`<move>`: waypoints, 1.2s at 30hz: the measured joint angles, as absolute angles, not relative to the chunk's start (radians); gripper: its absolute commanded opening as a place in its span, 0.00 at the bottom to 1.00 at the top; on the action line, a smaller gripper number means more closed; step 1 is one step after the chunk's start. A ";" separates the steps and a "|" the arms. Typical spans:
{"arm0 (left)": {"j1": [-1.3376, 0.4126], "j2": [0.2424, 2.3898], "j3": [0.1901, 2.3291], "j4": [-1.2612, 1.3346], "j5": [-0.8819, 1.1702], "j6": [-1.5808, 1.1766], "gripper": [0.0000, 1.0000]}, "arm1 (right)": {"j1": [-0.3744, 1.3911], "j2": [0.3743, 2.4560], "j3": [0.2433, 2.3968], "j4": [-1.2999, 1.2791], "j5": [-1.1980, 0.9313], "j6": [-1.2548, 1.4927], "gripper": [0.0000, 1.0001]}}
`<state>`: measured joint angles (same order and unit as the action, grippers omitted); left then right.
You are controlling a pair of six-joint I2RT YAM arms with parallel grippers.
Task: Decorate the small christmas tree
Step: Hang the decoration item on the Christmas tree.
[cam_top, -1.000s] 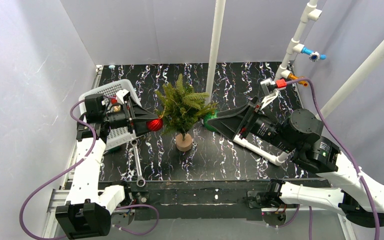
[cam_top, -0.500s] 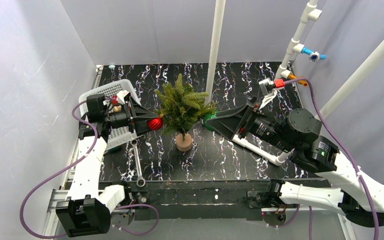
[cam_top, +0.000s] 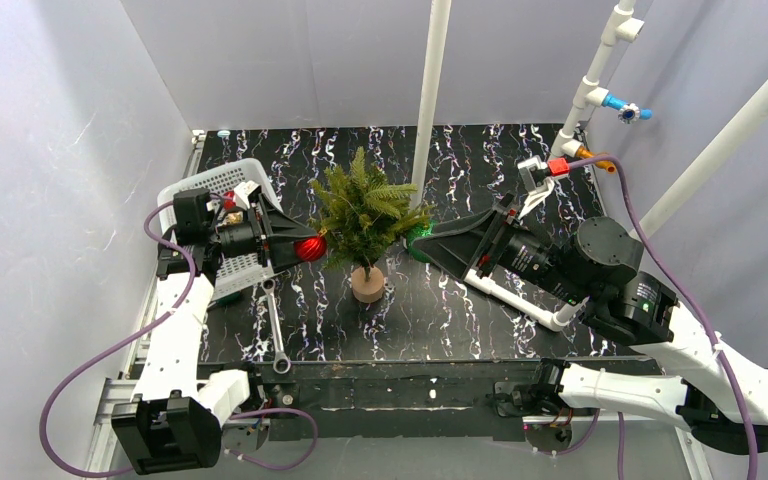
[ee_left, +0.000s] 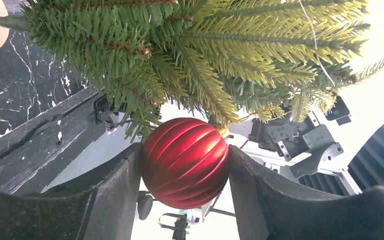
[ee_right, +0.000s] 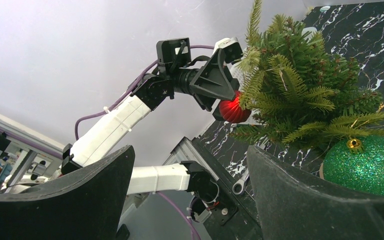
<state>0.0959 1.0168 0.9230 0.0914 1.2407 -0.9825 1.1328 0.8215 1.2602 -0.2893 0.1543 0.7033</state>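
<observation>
Far left of the small christmas tree (cam_top: 365,215) stands a white basket (cam_top: 212,178); the left arm covers most of it, and only a small red thing shows inside, too small to name. Nearer the tree, the left gripper (cam_top: 300,246) is clamped on a ribbed red bauble (ee_left: 185,162), one finger on each flank; the bauble's gold cap points straight ahead into the needles, touching the tips of the tree's lower left branches. In front of the tree and to its left, a wrench (cam_top: 275,335) lies flat on the table.

The tree stands upright on its round tan base (cam_top: 367,284), trunk vertical, branches reaching sideways toward both arms. The hanging, as I judge it, turns on this: the branch lies directly ahead of the left jaws, so the cap's loop must slip over a tip before release.

Just right of the tree, a green glitter bauble (ee_right: 362,167) sits at the foliage, cap upward under a branch, seemingly hung. Beside it the right gripper (cam_top: 435,240) has its jaws spread wide, holding nothing; the green bauble lies outside them.
</observation>
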 measured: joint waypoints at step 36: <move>0.094 0.986 1.014 -0.032 1.229 -0.904 0.00 | 1.133 0.830 1.260 -0.289 0.155 0.704 0.91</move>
<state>0.0940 0.9863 1.0138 -0.0319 1.2293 -0.9039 1.1328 0.8299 1.2602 -0.2890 0.1551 0.7036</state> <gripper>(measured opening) 0.566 0.908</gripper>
